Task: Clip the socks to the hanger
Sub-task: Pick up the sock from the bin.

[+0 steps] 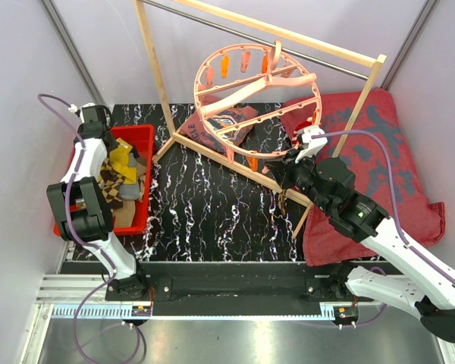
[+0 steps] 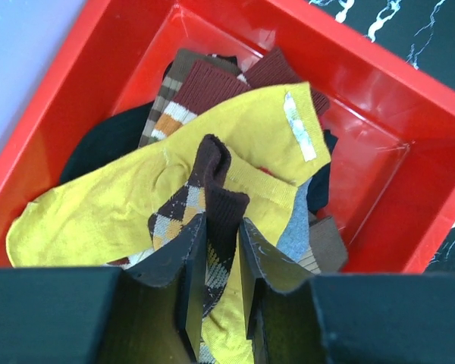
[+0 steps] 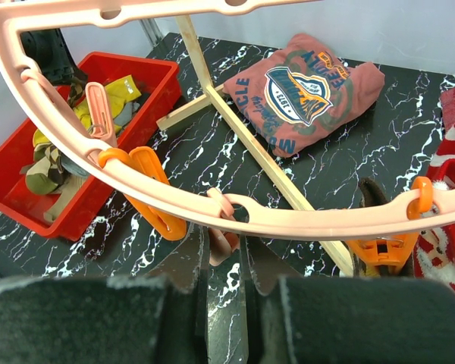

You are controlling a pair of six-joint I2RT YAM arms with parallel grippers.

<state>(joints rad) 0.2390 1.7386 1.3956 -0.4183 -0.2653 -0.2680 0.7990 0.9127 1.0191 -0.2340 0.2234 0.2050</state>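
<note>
Left claw (image 2: 221, 224) clamped on an argyle sock (image 2: 212, 171) in the bin (image 2: 409, 98)
Right claw (image 3: 222, 235) pinches a clip (image 3: 226, 246) on the hanger (image 3: 303, 221), probably holding it ready.

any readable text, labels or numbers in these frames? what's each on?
"CLE": on the folded red shirt, left of its crest; the other lettering there is unreadable.
The white tag on the yellow sock: blurred, unreadable.
The grey marks on the dark-red cloth: not legible.
</note>
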